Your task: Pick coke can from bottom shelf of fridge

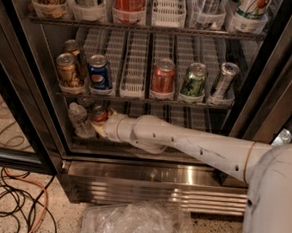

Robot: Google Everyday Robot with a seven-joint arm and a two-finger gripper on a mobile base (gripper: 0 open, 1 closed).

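The fridge stands open in front of me. The coke can, red with a silver top, is held just above the left of the bottom shelf. My white arm reaches in from the lower right along that shelf. My gripper is at the arm's tip, closed on the coke can. A clear plastic bottle stands just left of the can, touching or nearly touching it.
The rack above holds a brown can, a blue Pepsi can, a red can, a green can and a slim silver can. The steel base panel, a crumpled plastic bag and floor cables lie below.
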